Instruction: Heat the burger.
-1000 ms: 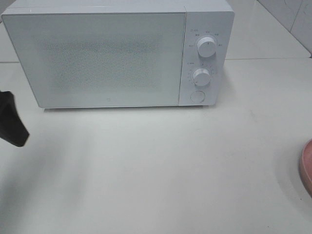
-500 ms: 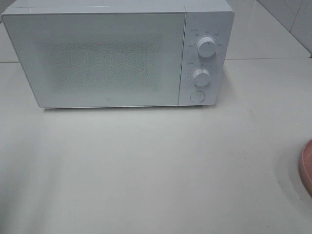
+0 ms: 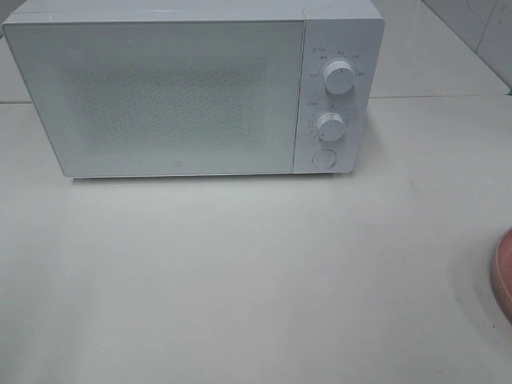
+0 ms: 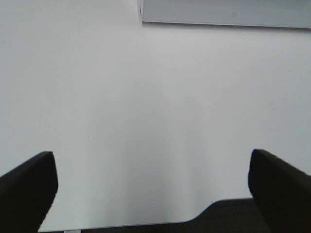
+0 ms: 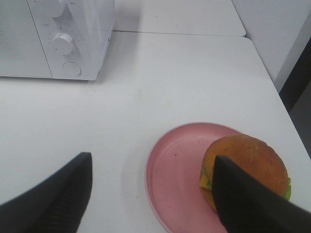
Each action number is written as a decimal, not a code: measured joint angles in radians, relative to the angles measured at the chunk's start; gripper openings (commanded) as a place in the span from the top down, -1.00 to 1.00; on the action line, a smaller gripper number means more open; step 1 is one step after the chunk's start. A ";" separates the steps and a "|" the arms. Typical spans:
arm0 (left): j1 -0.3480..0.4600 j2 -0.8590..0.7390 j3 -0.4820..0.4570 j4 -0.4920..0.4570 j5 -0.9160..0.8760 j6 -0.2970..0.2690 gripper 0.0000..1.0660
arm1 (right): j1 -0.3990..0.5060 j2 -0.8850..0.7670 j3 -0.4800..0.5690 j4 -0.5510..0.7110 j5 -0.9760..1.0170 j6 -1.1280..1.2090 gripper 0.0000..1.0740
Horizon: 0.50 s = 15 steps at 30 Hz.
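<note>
From the high camera: a white microwave [image 3: 192, 88] sits at the back of the pale table [image 3: 256, 280] with its door closed, two round knobs [image 3: 339, 78] stacked on its right-hand panel and a round button [image 3: 322, 158] under them. At the far right edge only a sliver of a pink plate [image 3: 504, 272] shows. Neither arm is in this shot.

Left wrist cam: the left claw [image 4: 153, 187] has its jaws spread wide apart over bare table, nothing between them. The bottom edge of the microwave shows ahead of it.

Right wrist cam: the right claw [image 5: 155, 194] is also spread apart and holding nothing. The burger [image 5: 250, 170] sits on the pink plate, toward one side of it, and one dark finger [image 5: 248, 204] overlaps it in the shot; I can't tell if they touch. The microwave's knob panel is well apart from the plate.
</note>
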 measured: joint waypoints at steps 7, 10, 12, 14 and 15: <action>0.000 -0.138 0.000 0.002 0.000 0.000 -0.87 | 0.000 0.000 0.000 0.000 0.000 0.000 -0.23; 0.000 -0.192 0.000 0.002 0.000 -0.001 -0.87 | 0.000 0.000 0.000 0.001 0.000 0.000 -0.23; 0.000 -0.226 0.000 0.002 0.001 -0.001 -0.87 | 0.000 0.000 0.000 0.001 0.000 0.000 -0.23; 0.001 -0.229 0.000 0.002 0.001 -0.001 -0.87 | 0.000 0.000 0.000 0.001 0.000 0.000 -0.23; 0.001 -0.229 0.000 0.002 0.001 -0.001 -0.87 | 0.000 0.000 0.000 0.001 0.000 0.000 -0.23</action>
